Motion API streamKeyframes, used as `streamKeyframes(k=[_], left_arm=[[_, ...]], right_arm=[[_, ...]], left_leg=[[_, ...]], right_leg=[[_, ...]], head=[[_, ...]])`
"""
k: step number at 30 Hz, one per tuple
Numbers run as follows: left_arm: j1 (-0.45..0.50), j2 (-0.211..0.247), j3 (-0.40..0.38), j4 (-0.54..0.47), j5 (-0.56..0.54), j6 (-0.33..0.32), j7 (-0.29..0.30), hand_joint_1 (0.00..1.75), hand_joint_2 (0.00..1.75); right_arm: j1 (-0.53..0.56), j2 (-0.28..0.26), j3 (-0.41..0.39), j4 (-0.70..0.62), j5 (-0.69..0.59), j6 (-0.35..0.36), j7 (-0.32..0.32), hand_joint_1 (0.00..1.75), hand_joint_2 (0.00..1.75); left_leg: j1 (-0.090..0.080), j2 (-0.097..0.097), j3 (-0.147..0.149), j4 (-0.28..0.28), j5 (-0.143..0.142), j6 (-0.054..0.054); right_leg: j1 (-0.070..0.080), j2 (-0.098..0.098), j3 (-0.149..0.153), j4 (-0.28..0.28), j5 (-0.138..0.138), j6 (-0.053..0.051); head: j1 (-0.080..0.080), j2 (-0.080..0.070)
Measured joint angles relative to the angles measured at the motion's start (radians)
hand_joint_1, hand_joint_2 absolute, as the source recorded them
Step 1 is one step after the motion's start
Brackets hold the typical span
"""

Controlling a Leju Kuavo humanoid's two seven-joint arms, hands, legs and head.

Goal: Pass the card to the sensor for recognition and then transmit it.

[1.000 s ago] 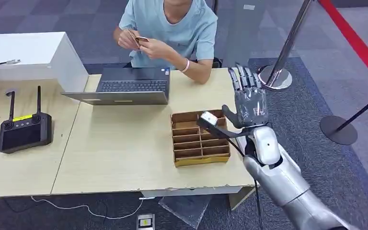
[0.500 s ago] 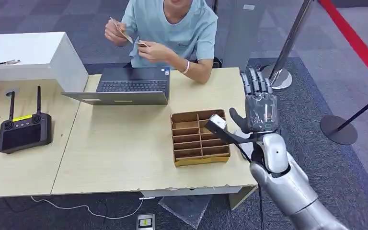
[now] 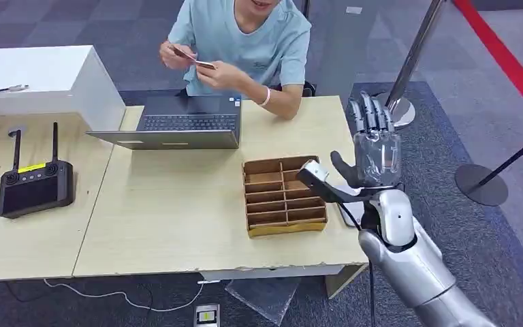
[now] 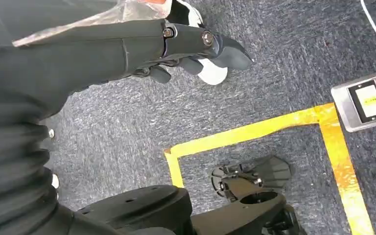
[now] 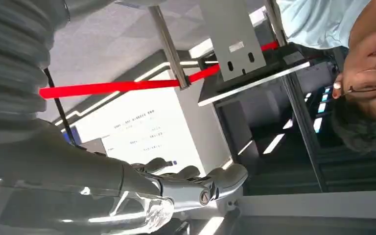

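Cards far side, pinched flat in person's hands, long axis left-right; right hand raised, fingers spread, empty.

laptop, remote controller, stanchions

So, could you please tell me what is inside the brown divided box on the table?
The cardboard box shows empty compartments in the head view. Its far right corner is covered by the raised right hand and the black wrist bracket, so I cannot tell what lies there.
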Motion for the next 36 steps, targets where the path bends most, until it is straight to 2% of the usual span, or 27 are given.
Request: streamKeyframes(k=[14,27,36], left_arm=[[0.0,-0.001,0.0,0.0,-0.006,0.004,-0.018,0.0,1.75],[0.0,-0.003,0.0,0.0,-0.006,-0.008,0.003,0.0,1.75],[0.0,-0.008,0.0,0.0,-0.007,-0.005,-0.007,0.0,1.75]], right_arm=[[0.001,-0.002,-0.001,0.0,-0.002,0.001,0.0,0.0,1.75],[0.019,-0.012,-0.006,-0.012,-0.013,0.016,0.0,0.0,1.75],[0.025,-0.014,-0.006,-0.016,-0.013,0.033,0.0,0.0,1.75]], left_leg=[[0.0,0.0,0.0,0.0,0.0,0.0],[0.0,0.0,0.0,0.0,0.0,0.0],[0.0,0.0,0.0,0.0,0.0,0.0]], right_leg=[[0.0,0.0,0.0,0.0,0.0,0.0],[0.0,0.0,0.0,0.0,0.0,0.0],[0.0,0.0,0.0,0.0,0.0,0.0]], head=[[0.0,0.0],[0.0,0.0],[0.0,0.0]])
